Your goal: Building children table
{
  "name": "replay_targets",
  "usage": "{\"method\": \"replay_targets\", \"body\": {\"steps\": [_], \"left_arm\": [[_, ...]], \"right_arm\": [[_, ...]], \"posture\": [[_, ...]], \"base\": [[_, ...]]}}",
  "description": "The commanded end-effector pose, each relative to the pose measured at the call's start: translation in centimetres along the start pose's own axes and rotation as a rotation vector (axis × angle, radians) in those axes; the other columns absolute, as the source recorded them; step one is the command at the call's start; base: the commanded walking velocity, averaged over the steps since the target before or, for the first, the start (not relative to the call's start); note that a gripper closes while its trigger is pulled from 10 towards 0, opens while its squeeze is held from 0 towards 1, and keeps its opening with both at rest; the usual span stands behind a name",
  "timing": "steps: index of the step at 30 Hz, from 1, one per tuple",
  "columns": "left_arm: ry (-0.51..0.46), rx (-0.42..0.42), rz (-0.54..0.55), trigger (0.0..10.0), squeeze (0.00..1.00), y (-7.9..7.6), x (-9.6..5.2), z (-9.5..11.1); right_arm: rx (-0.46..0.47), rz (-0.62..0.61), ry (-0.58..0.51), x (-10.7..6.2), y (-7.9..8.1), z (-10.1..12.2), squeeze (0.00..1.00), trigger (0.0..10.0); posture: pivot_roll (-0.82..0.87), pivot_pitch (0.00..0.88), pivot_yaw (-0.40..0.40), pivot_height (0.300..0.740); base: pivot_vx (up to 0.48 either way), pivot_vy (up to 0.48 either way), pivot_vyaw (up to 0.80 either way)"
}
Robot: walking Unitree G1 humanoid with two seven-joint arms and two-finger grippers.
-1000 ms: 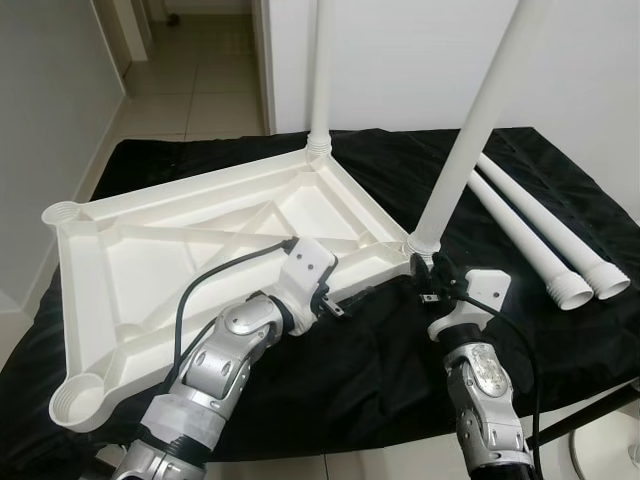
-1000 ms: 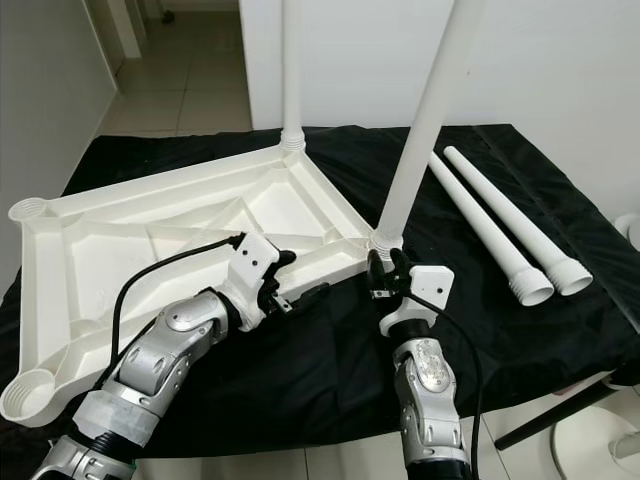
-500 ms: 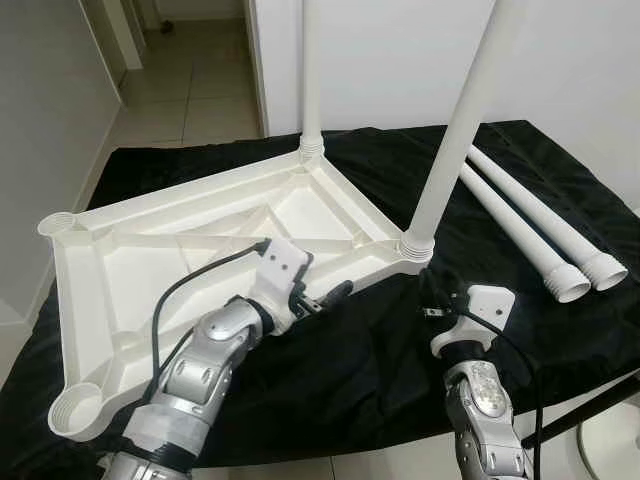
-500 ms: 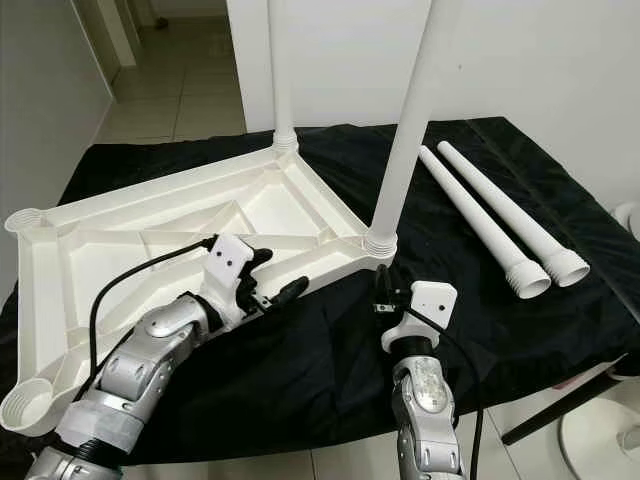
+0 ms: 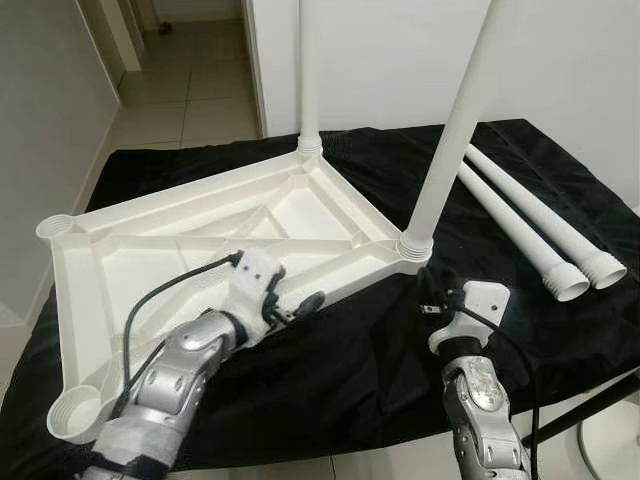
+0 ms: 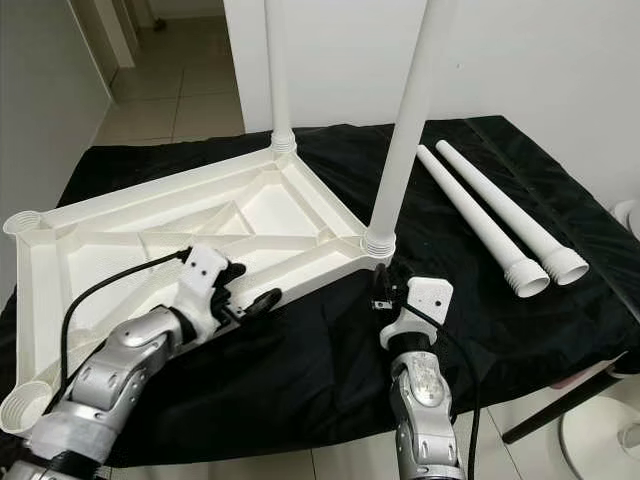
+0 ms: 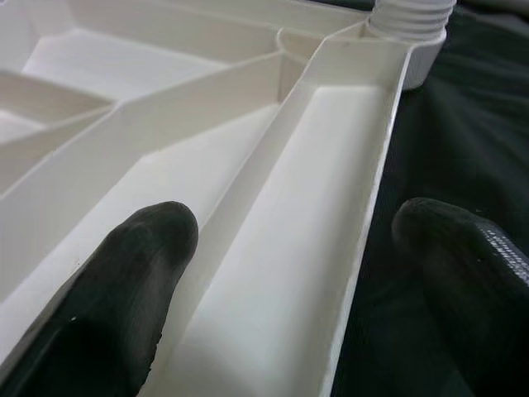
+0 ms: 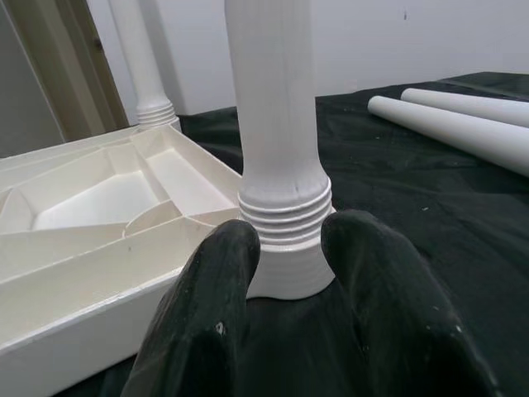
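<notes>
The white plastic table top (image 5: 150,255) lies upside down on a black cloth. One white leg (image 5: 308,70) stands in its far corner socket and another leg (image 5: 455,130) in the near right socket. Two loose legs (image 5: 520,225) lie to the right. My left gripper (image 5: 297,290) is open at the top's near rim; in the left wrist view its fingers (image 7: 140,273) straddle that rim (image 7: 364,248). My right gripper (image 5: 428,290) sits low just in front of the near right socket (image 8: 285,240), open a little, with nothing between its fingers.
Two empty leg sockets are at the left corners (image 5: 57,226) (image 5: 75,412). The cloth-covered table (image 5: 370,370) ends close in front of me. A tiled hallway floor (image 5: 190,90) opens at the back left, and a white wall stands behind.
My right gripper came off the base of the near right leg and now sits just short of it. My left gripper slid left along the near rim.
</notes>
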State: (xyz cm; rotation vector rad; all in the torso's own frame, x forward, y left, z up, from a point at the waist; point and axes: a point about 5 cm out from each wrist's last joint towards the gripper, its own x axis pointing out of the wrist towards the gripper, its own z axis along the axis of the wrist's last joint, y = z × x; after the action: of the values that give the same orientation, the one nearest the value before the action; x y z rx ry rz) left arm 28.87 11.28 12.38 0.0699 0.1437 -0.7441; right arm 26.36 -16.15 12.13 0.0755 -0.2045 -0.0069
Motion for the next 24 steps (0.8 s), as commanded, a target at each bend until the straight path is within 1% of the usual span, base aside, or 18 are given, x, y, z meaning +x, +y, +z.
{"method": "replay_targets", "body": {"steps": [1, 3, 5, 7, 8, 9, 11, 15, 17, 21, 24], "left_arm": [[-0.005, -0.017, -0.127, 10.0, 0.0, -0.4, -0.6, 0.2], [-0.005, -0.017, -0.127, 10.0, 0.0, -0.4, -0.6, 0.2], [-0.012, -0.033, -0.188, 10.0, 0.0, -0.6, -1.5, 0.2], [-0.012, -0.033, -0.188, 10.0, 0.0, -0.6, -1.5, 0.2], [0.003, -0.044, -0.243, 10.0, 0.0, -0.8, -2.3, 0.1], [0.003, -0.044, -0.243, 10.0, 0.0, -0.8, -2.3, 0.1], [0.012, -0.059, -0.29, 10.0, 0.0, -1.0, -2.9, 0.0], [0.014, -0.066, -0.309, 10.0, 0.0, -1.1, -3.1, -0.1], [0.038, -0.057, -0.34, 10.0, 0.0, -1.3, -3.6, -0.4], [0.06, -0.037, -0.334, 10.0, 0.0, -1.3, -3.9, -0.6], [0.079, -0.046, -0.341, 10.0, 0.0, -1.5, -4.0, -0.8]], "right_arm": [[-0.001, 0.006, 0.025, -0.1, 0.2, -0.5, 0.0, 10.0], [-0.001, 0.006, 0.025, -0.1, 0.2, -0.5, 0.0, 10.0], [-0.005, 0.005, 0.03, -0.1, 0.2, -0.6, 0.0, 10.0], [-0.005, 0.005, 0.03, -0.1, 0.2, -0.6, 0.0, 10.0], [-0.007, 0.004, 0.034, -0.1, 0.1, -0.7, 0.0, 10.0], [-0.007, 0.004, 0.034, -0.1, 0.1, -0.7, 0.0, 10.0], [-0.009, 0.004, 0.04, -0.2, 0.1, -0.9, 0.0, 10.0], [-0.009, 0.003, 0.043, -0.2, 0.1, -0.9, 0.0, 10.0], [-0.01, 0.003, 0.051, -0.3, 0.1, -1.1, 0.0, 10.0], [-0.01, 0.003, 0.056, -0.4, 0.1, -1.3, 0.0, 10.0], [-0.011, 0.004, 0.056, -0.4, 0.1, -1.2, 0.0, 10.0]], "posture": [[-0.1, 0.0, 0.057, 0.74], [-0.1, 0.0, 0.057, 0.74], [-0.1, 0.0, 0.058, 0.74], [-0.1, 0.0, 0.058, 0.74], [-0.1, 0.0, 0.054, 0.74], [-0.1, 0.0, 0.054, 0.74], [-0.1, 0.0, 0.053, 0.74], [-0.1, 0.0, 0.053, 0.74], [-0.1, 0.0, 0.051, 0.74], [-0.09, 0.0, 0.047, 0.74], [-0.09, 0.0, 0.046, 0.74]], "base": [[0.0, 0.0, 0.0], [0.0, 0.0, 0.0], [0.0, 0.0, 0.0], [0.0, 0.0, 0.0], [0.0, 0.0, 0.0], [0.0, 0.0, 0.0], [0.0, 0.0, 0.0], [0.0, 0.0, 0.0], [0.0, 0.0, 0.0], [0.0, 0.0, 0.0], [0.0, 0.0, 0.0]]}}
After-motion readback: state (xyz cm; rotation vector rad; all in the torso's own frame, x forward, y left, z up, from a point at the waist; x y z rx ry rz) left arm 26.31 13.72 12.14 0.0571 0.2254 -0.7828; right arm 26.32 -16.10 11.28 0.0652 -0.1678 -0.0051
